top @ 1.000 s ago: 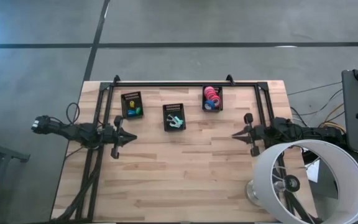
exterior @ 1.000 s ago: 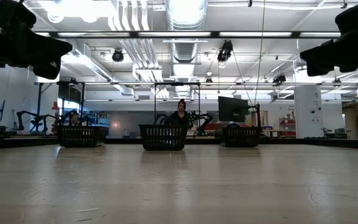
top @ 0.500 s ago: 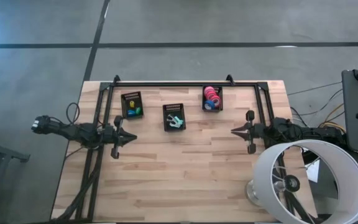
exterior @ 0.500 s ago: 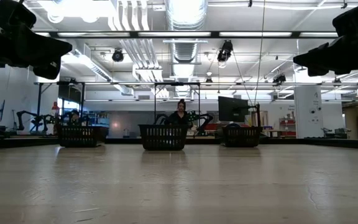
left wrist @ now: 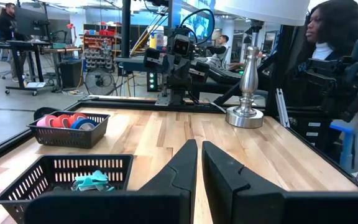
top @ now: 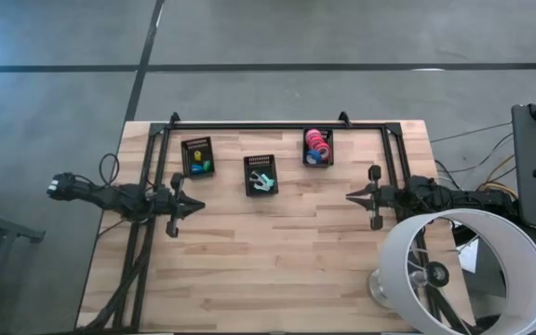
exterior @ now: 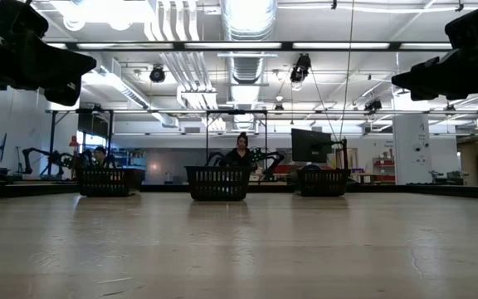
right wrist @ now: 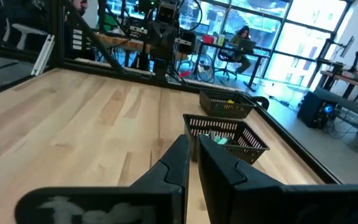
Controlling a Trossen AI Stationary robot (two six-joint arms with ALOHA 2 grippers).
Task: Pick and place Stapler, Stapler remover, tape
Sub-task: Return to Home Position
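Tape (top: 317, 141) in black bin (top: 330, 139), well apart from right tool (top: 350, 197)

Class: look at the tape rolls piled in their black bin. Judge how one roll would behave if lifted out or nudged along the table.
The tape rolls are small rings, so one is probably light and stiff. Set on edge, its round shape would likely roll; flat, it should slide. Heaped in the bin, neighbours may shift.

Tape rolls (top: 317, 141), pink and blue, fill one bin (top: 330, 147); teal stapler remover (top: 263, 180) another.
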